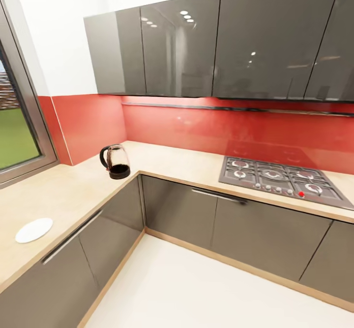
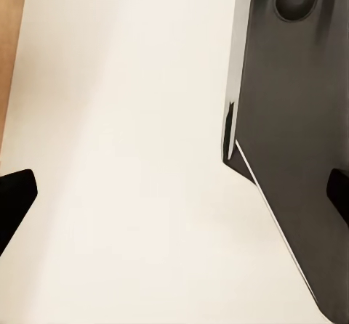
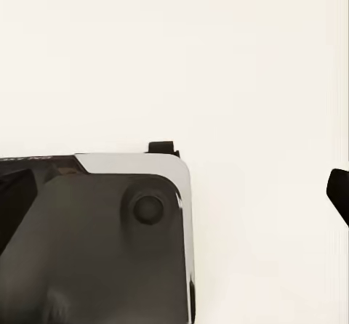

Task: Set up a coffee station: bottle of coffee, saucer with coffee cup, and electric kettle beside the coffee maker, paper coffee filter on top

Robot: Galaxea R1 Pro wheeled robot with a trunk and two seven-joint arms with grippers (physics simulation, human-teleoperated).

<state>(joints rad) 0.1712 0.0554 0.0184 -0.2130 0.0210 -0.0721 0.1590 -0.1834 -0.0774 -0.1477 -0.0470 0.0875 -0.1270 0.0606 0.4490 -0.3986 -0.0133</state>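
You face an L-shaped kitchen corner with a pale beige stone tabletop [image 1: 73, 190], glossy grey cabinets above and below, and a red splashback. A clear glass electric kettle with a black handle and base [image 1: 116, 161] stands upright in the inside corner of the tabletop. A flat white round saucer [image 1: 33, 230] lies well apart from it, near the front edge on your left. A grey gas hob [image 1: 280, 180] sits on the right. Each wrist view looks down at pale floor and the robot's dark base [image 2: 291, 157]. The left tool [image 2: 174, 197] and right tool [image 3: 174, 193] each show dark fingertips at opposite edges, so both look wide and empty. No coffee maker appears here; reaching from this far back risks knocking the kettle over.
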